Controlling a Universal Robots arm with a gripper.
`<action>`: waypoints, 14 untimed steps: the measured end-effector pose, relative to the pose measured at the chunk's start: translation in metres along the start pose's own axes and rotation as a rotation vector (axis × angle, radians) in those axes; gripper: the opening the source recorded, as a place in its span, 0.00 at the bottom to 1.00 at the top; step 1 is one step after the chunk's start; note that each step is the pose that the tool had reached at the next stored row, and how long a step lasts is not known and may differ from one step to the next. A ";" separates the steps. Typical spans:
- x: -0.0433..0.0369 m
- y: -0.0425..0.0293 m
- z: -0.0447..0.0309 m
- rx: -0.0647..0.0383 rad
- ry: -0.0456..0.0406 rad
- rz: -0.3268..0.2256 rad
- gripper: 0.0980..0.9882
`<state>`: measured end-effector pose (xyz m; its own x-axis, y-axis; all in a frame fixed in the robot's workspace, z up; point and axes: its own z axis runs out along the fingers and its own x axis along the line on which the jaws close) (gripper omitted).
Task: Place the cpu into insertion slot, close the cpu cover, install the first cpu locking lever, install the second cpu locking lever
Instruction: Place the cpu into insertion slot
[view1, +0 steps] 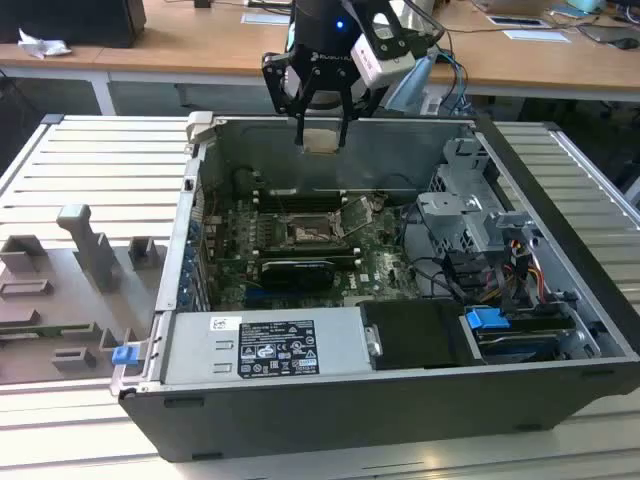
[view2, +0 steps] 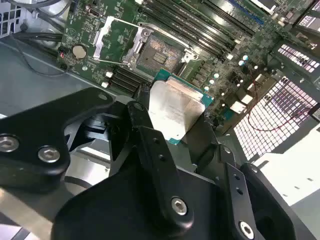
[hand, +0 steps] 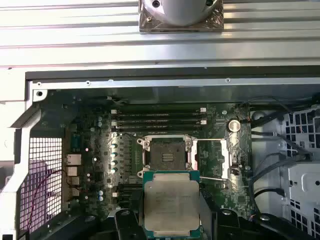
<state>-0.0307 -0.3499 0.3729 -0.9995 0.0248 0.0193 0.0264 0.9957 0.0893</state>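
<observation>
Silver-grey chip: the cpu, pale metal top on a green edge, is in the pincer, face up and level.
Gripper: the gripper is clamped on the cpu. We see black fingers on opposite edges of it, and we judge the edge grip keeps the underside free of contact.
Position: in the exterior view the gripper hangs over the far wall of the computer case, at 12 o'clock from the socket and well apart from it.
Socket: the insertion slot is bare, with no chip seated in it. The cpu is not yet over it.
Cover: the cpu cover is swung open. In the exterior view it sits at about 2 o'clock from the slot, so we take it to be folded aside to leave the slot clear.
Levers: thin wire arms run beside the slot. We judge them released, but we can't see any latch detail.
Board: the motherboard lies flat on the case floor, and the memory slots are just beyond the socket.
Progress: we read this as step one under way, with the chip carried and nothing closed or locked.
</observation>
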 end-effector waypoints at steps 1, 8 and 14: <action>0.0000 0.0000 0.0000 0.000 -0.0001 0.002 0.49; 0.0000 0.0000 0.0000 -0.001 -0.0057 0.064 0.49; 0.0000 0.0000 0.0000 -0.002 -0.0083 0.093 0.49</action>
<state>-0.0307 -0.3499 0.3729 -0.9929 0.1175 0.0193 0.1188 0.9889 0.0893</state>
